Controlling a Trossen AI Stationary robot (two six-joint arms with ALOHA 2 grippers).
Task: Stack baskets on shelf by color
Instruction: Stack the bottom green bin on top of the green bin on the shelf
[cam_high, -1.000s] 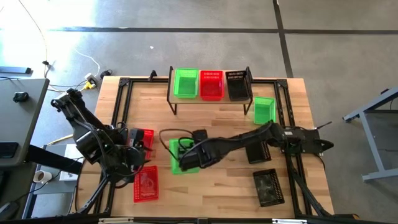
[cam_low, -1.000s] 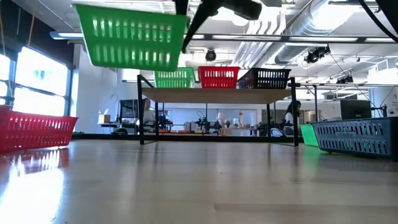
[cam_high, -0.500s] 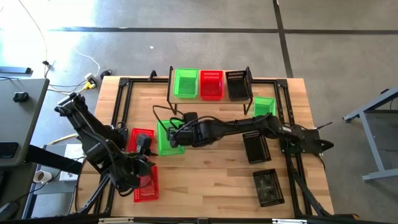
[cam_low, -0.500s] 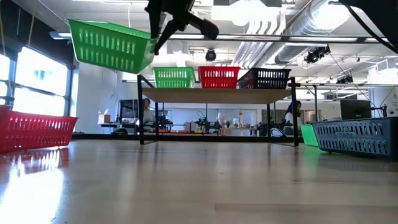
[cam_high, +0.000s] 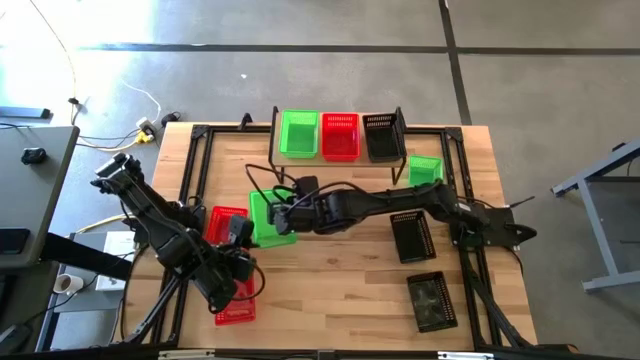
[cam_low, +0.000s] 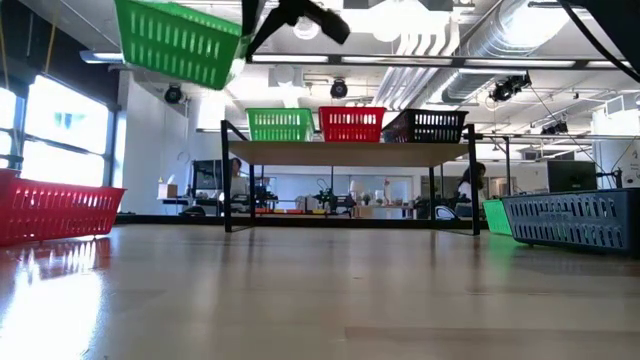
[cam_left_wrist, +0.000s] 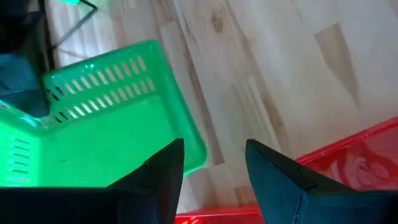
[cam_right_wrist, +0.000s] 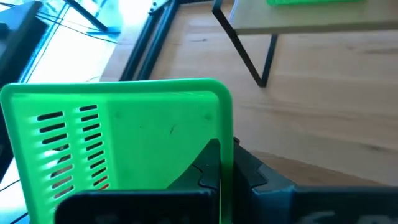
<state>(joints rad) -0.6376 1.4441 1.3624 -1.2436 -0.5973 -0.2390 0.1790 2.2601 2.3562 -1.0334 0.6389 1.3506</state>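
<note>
My right gripper (cam_high: 287, 212) is shut on a green basket (cam_high: 266, 216), held high above the table's middle left; the basket also shows in the low view (cam_low: 180, 42) and in the right wrist view (cam_right_wrist: 118, 143). The shelf (cam_high: 340, 162) at the far middle carries a green basket (cam_high: 298, 133), a red one (cam_high: 340, 135) and a black one (cam_high: 381, 135), each resting on its bottom. My left gripper (cam_left_wrist: 214, 171) is open and empty above a red basket (cam_high: 234, 305) at the near left. My right gripper pinches the green basket's wall at the rim (cam_right_wrist: 225, 134), on the side facing the table's right. One finger (cam_right_wrist: 204, 171) is inside the basket and one (cam_right_wrist: 252, 177) is outside. The fingers come from the table's right. The basket is lifted clear and tilted.
A second red basket (cam_high: 226, 222) lies at the left, beside the held one. A green basket (cam_high: 425, 173) lies right of the shelf. Two black baskets (cam_high: 412, 236) (cam_high: 432, 300) lie at the right and near right. Bare wood (cam_high: 330, 280) lies in the near middle.
My right gripper has carried the green basket up and toward the table's far left, and the basket is still tilted. My left gripper has come down a little, over the near red basket.
</note>
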